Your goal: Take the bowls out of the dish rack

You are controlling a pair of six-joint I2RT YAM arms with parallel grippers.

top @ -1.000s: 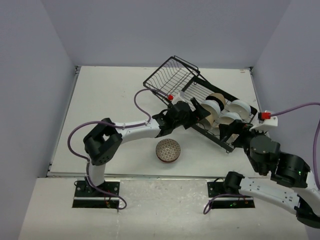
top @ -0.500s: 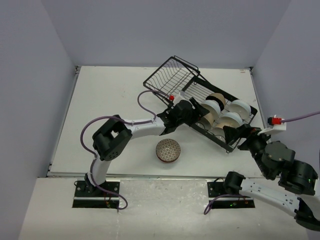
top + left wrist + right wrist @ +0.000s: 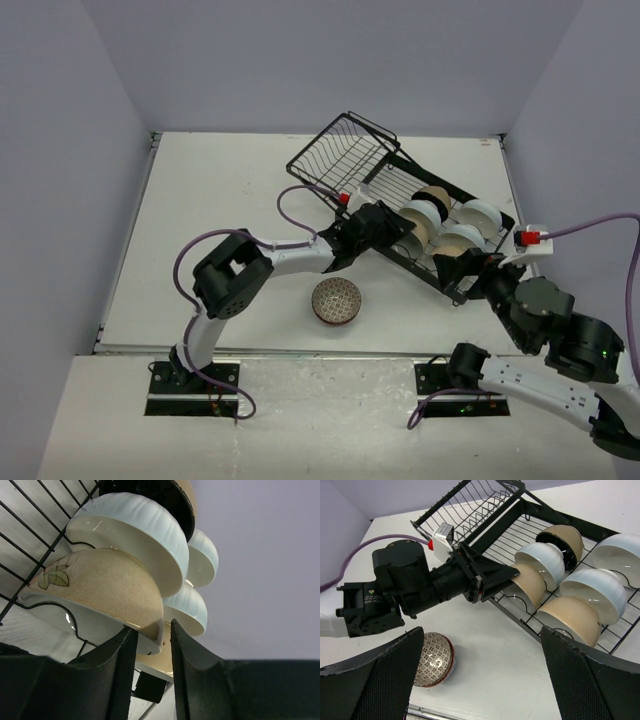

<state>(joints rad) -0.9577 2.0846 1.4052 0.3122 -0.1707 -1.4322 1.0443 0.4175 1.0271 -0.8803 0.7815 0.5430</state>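
— Where was your left gripper (image 3: 148, 635)?

— At the rack (image 3: 345, 150), its slightly parted fingers straddling the tan bowl's (image 3: 100, 587) rim, not visibly clamped. My right gripper (image 3: 480, 680) hung wide open, empty.

— How did it look to handle?

— Hard, glazed, likely slippery and breakable; the rim was my hold. One bowl (image 3: 336, 300) sat on the table (image 3: 200, 220).

dish rack (image 3: 30, 555) cropped, right hand (image 3: 480, 680) fingertips in view

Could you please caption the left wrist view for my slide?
Left gripper straddles the rim of a tan bowl in the dish rack.
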